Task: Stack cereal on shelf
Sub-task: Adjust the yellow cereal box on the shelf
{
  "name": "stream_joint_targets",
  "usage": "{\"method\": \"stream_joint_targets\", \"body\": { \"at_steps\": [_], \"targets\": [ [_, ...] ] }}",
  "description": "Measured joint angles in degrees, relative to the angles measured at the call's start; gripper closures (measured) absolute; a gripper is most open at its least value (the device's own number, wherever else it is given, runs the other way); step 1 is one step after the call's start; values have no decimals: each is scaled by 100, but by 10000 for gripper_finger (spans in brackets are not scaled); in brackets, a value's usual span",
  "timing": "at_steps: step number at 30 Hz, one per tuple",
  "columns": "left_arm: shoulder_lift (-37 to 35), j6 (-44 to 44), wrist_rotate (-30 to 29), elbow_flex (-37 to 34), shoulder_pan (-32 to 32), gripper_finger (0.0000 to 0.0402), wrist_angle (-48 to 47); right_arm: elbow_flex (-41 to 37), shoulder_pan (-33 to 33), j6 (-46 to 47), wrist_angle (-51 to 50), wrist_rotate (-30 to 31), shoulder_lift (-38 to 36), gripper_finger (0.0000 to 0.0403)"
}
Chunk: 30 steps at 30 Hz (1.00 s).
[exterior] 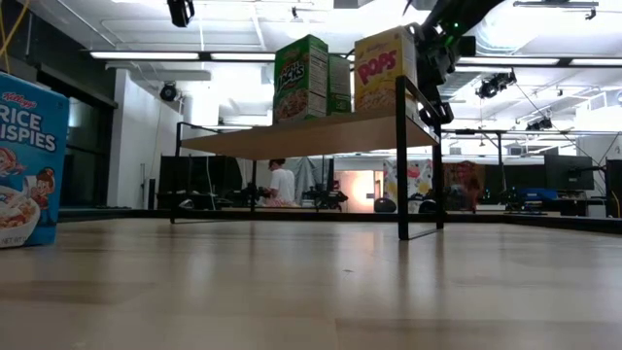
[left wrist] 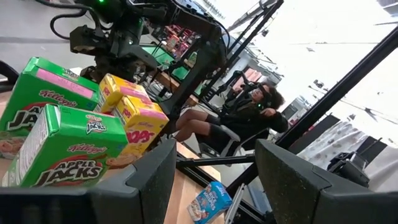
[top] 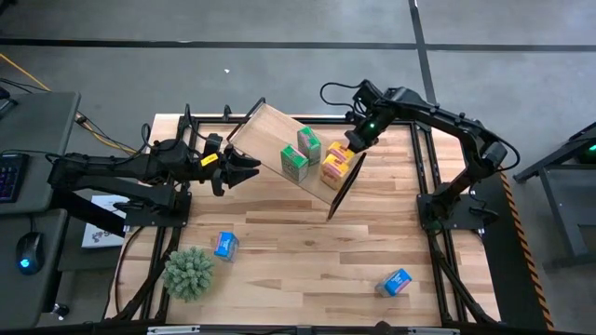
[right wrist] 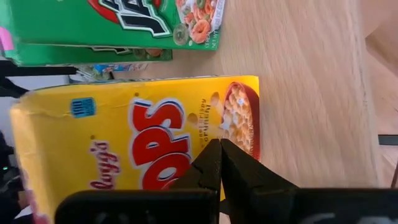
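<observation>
The light-wood shelf [top: 270, 140] stands slantwise on its black frame ends mid-table. On its plank stand two green boxes [top: 302, 154] and two yellow boxes [top: 336, 163], all upright, as the low view shows [exterior: 301, 78] [exterior: 384, 68]. Two blue boxes [top: 225, 245] [top: 398, 281] rest on the tabletop. My right gripper [top: 356, 144] [right wrist: 219, 152] is shut, with its tips at the face of a yellow box [right wrist: 143, 143]. My left gripper [top: 251, 169] [left wrist: 214, 171] is open by the shelf's left end, facing along the plank toward the boxes. My right gripper's shut fingertips [right wrist: 211, 162] stand at the yellow box's printed front, near the bowl picture [right wrist: 239, 121], coming from the table's far right side. The box stands upright on the plank. Whether the tips touch it, I cannot tell.
A fuzzy green plant ball [top: 189, 272] sits near the table's near left corner. A blue box [exterior: 29, 160] stands close to the low camera. Bare wooden slats lie between the shelf and the near edge. A person sits in the room beyond [left wrist: 249, 115].
</observation>
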Motion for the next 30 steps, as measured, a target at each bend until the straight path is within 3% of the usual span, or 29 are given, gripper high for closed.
{"method": "stream_joint_targets", "body": {
  "at_steps": [14, 19, 30],
  "targets": [
    [-1, -59, -17, 0, 2, 190, 69, -2, 14, -245, -134, -296, 0, 403],
    [0, -54, -35, 0, 2, 190, 315, -2, 21, -322, -128, 2, 0, 403],
    [4, -51, -66, 0, 2, 190, 332, -2, 83, -345, -65, -59, 0, 403]
  ]
}}
